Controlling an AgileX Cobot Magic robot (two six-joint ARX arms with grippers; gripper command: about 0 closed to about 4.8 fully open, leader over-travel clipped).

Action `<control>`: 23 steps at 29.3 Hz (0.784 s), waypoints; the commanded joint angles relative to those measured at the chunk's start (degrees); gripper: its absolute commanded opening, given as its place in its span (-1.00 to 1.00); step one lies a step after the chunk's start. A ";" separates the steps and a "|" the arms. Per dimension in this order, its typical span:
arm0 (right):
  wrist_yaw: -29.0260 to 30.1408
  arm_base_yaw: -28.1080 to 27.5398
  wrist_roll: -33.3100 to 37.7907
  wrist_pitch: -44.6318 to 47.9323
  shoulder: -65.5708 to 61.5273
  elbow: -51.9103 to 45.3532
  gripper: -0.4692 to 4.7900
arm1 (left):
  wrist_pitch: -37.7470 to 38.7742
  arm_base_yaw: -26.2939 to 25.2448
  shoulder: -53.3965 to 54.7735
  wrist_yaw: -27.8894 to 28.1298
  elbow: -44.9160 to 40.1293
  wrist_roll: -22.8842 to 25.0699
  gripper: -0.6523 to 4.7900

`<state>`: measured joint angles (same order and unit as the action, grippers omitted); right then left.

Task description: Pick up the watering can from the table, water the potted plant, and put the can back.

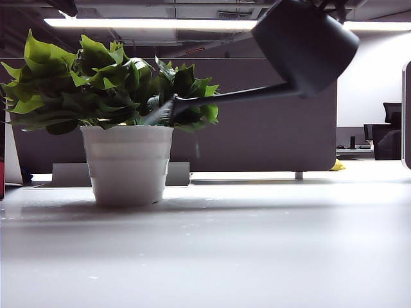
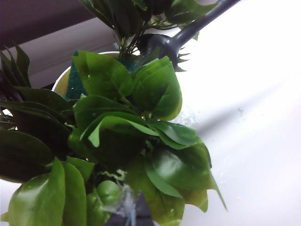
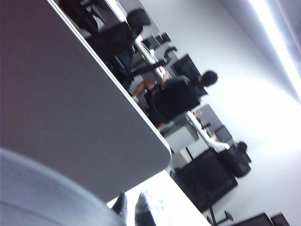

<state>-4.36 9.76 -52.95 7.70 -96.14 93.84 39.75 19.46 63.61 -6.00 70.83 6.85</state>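
The dark watering can (image 1: 308, 45) hangs tilted high at the right of the exterior view. Its long spout (image 1: 237, 95) slopes down into the leaves of the potted plant (image 1: 109, 83), whose white ribbed pot (image 1: 127, 163) stands on the table (image 1: 257, 244). In the left wrist view the spout's tip (image 2: 164, 44) sits among the plant's leaves (image 2: 122, 122) above the pot rim (image 2: 61, 80). My left gripper (image 2: 129, 217) hovers over the foliage, its dark tips together. My right gripper (image 3: 130, 207) is shut beside the can's blurred grey body (image 3: 37, 188), holding the can aloft.
A grey partition panel (image 1: 257, 128) stands behind the table and also fills much of the right wrist view (image 3: 70, 103). Water drops (image 2: 240, 111) lie on the tabletop beside the pot. Office chairs and a seated person (image 3: 178, 94) are far behind.
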 commanded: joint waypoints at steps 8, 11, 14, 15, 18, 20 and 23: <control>-0.07 0.79 -1.81 6.84 1.05 1.27 -0.84 | 0.81 0.04 -0.20 -0.02 0.20 0.24 -0.78; -0.04 0.79 -2.62 7.61 1.05 1.46 -0.84 | 1.01 0.04 -0.20 0.42 0.20 0.22 -0.78; -0.09 0.79 -2.64 7.54 1.05 1.46 -0.84 | 0.92 0.04 -0.26 3.26 0.20 0.24 -0.78; -0.09 0.79 -2.64 7.54 1.05 1.46 -0.84 | 0.90 0.04 -0.31 3.43 0.22 0.24 -0.78; -0.26 0.79 -2.69 7.54 1.05 1.46 -0.84 | 0.90 0.04 -0.31 3.43 0.22 0.24 -0.78; -0.26 0.79 -2.84 7.54 1.05 1.46 -0.84 | 0.92 0.04 -0.31 3.43 0.22 0.24 -0.78; -0.24 0.79 -2.80 7.54 1.05 1.46 -0.84 | 0.90 0.04 -0.31 3.43 0.22 0.24 -0.78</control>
<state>-4.45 10.37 -56.73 9.10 -96.14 94.02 41.08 19.42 63.61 -2.76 70.83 6.85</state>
